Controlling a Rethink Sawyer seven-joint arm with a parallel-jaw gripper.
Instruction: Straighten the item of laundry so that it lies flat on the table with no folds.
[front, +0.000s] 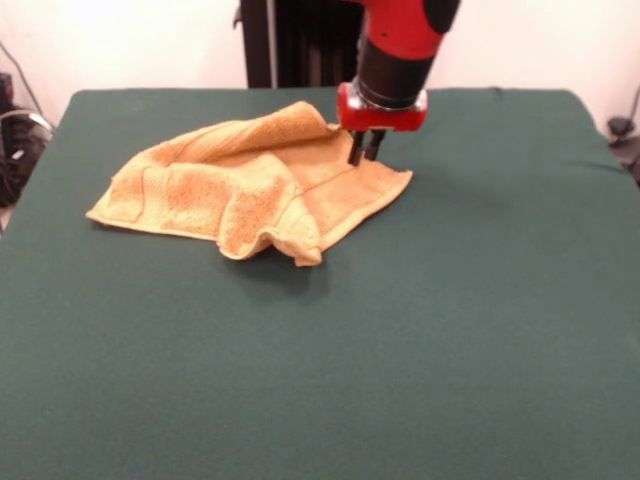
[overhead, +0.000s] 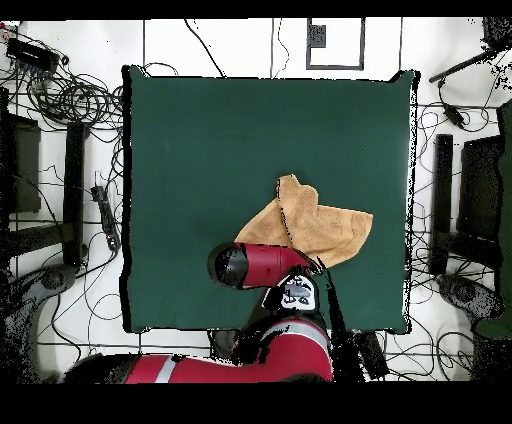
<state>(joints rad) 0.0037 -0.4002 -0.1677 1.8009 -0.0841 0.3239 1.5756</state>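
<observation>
The golden-yellow towel (front: 250, 185) lies crumpled on the far middle of the green table (front: 450, 350). Its far edge is folded over into a raised flap, and its near corner is doubled under. My gripper (front: 364, 156) comes straight down onto the towel's far right part, beside the flap. Its fingers stand close together with their tips at the cloth, and they seem pinched on it. In the overhead view the towel (overhead: 325, 225) lies near the table's (overhead: 220, 150) base-side edge. There the red arm (overhead: 265, 265) covers one towel corner and hides the gripper.
Cables and equipment stands (overhead: 75, 190) lie on the floor along both long sides of the table. The black pedestal (front: 295, 40) stands behind the far edge.
</observation>
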